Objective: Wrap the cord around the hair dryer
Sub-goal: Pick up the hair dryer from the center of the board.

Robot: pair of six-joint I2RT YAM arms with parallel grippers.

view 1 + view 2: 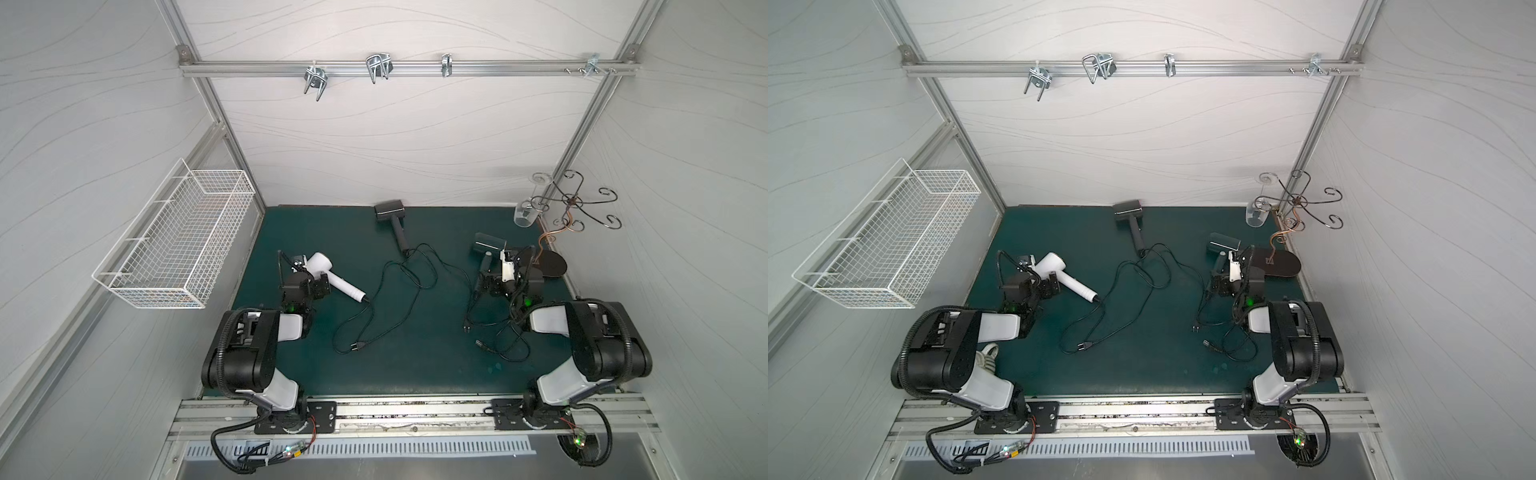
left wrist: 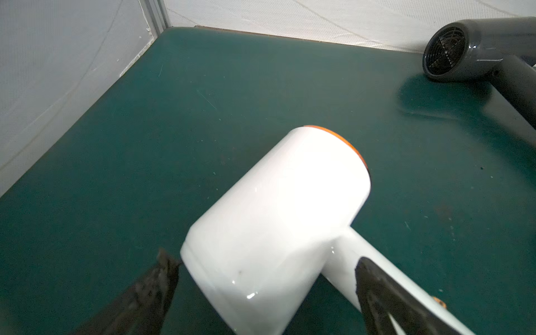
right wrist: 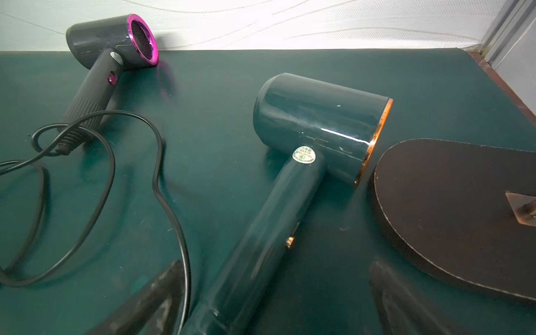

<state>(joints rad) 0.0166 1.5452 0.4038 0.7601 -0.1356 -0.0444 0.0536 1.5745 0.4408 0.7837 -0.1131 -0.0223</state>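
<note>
A white hair dryer (image 1: 328, 270) (image 2: 278, 203) lies at the mat's left. My left gripper (image 1: 316, 286) (image 2: 269, 275) is open, its fingers either side of the dryer where head meets handle. The dryer's black cord (image 1: 358, 345) trails loose toward the front. A dark teal hair dryer (image 1: 488, 243) (image 3: 316, 116) lies at the right, and my right gripper (image 1: 490, 276) (image 3: 275, 287) stands open over its handle. A black cord (image 3: 162, 188) runs beside one finger. A grey dryer with a magenta ring (image 1: 390, 212) (image 3: 110, 40) lies at the back, its cord looped across the middle.
A brown oval stand base (image 1: 550, 264) (image 3: 449, 208) sits right beside the teal dryer's head, with a wire hook tree and a glass (image 1: 524, 214) behind it. A white wire basket (image 1: 174, 245) hangs on the left wall. Loose cords and plugs (image 1: 480, 344) lie front right.
</note>
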